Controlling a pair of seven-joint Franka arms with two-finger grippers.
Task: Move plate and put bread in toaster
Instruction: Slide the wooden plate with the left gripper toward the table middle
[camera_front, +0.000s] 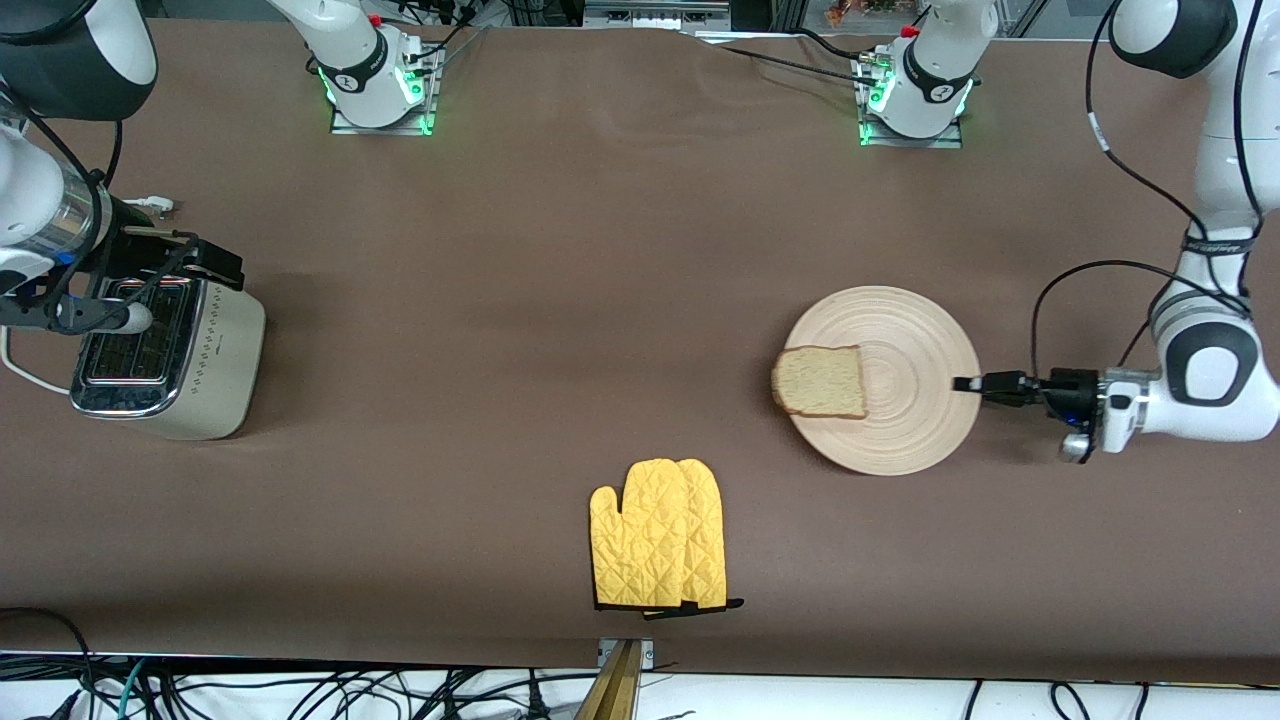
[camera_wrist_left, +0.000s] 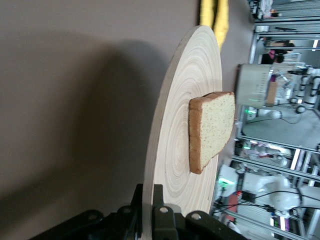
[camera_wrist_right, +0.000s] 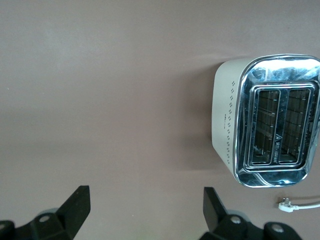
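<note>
The pale wooden plate is toward the left arm's end of the table, with the bread on the part of it nearest the table's middle. My left gripper is shut on the plate's rim at the end away from the bread. In the left wrist view the fingers pinch the plate's edge, with the bread farther along. The cream toaster stands at the right arm's end. My right gripper is open and empty in the air beside the toaster.
A yellow quilted oven mitt lies near the table's front edge, nearer the front camera than the plate. The toaster's white cord and plug lie beside the toaster. Brown cloth covers the table between toaster and plate.
</note>
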